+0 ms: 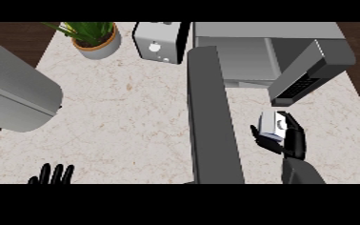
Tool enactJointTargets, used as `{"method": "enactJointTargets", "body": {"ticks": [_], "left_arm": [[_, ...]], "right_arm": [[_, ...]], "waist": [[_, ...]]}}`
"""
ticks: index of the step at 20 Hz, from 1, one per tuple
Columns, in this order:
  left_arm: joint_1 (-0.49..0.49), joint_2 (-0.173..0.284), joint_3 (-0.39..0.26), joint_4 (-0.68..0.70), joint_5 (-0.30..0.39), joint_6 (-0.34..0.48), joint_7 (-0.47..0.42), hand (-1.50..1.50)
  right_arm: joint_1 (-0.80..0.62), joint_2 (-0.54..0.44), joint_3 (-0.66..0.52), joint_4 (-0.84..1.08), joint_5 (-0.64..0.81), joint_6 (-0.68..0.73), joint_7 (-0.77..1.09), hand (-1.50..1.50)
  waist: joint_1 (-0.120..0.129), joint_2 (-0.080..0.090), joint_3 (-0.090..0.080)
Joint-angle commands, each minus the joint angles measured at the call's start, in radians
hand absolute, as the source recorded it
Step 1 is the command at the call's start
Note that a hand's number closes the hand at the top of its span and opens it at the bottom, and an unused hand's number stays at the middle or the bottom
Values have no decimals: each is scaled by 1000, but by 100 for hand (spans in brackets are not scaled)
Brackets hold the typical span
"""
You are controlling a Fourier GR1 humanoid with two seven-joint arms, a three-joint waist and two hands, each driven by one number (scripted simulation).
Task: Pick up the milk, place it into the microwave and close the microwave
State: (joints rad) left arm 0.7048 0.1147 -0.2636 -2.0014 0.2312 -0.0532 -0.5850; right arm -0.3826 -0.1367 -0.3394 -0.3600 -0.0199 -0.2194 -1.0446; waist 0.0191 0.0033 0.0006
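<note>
Gripping the milk carton (271,124) by its sides, the right hand (290,138) curls its fingers round it, near the open microwave (239,57). It looks light, stiff, slightly slippery. Left hand (53,175) rests open.

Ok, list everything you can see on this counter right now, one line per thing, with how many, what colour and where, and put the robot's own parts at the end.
counter: one, pale speckled stone, fills most of the view
potted plant: one, green leaves in a tan and grey pot, top left
toaster: one, white and grey, top centre
microwave: one, grey, top right, standing open
microwave door: one, dark grey, swung out toward the robot, centre
grey object: one, large, left edge, cannot tell what it is
milk: one, pale carton, right of the door, held
right hand: black, curled round the milk
left hand: black, fingers up, resting at bottom left
</note>
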Motion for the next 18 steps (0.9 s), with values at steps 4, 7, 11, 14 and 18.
{"method": "enactJointTargets", "body": {"ticks": [4,7,11,14,18], "left_arm": [[19,26,-3,-52,12,-6,36,-150],[-28,9,-2,-8,10,-2,32,-150],[-36,38,66,-31,80,-24,55,-150],[91,2,-49,11,-10,-36,-60,-150],[38,42,34,-35,46,-30,10,-150]], "right_arm": [[-64,-2,-21,67,8,-39,-130,150],[-132,12,-4,96,26,1,-110,150],[-166,-46,1,82,21,128,-96,150],[-122,-4,6,92,24,121,-147,150],[-136,-8,5,73,20,123,-156,150]], "waist": [[5,3,2],[18,10,3],[10,7,2],[12,2,2],[1,1,1]]}}
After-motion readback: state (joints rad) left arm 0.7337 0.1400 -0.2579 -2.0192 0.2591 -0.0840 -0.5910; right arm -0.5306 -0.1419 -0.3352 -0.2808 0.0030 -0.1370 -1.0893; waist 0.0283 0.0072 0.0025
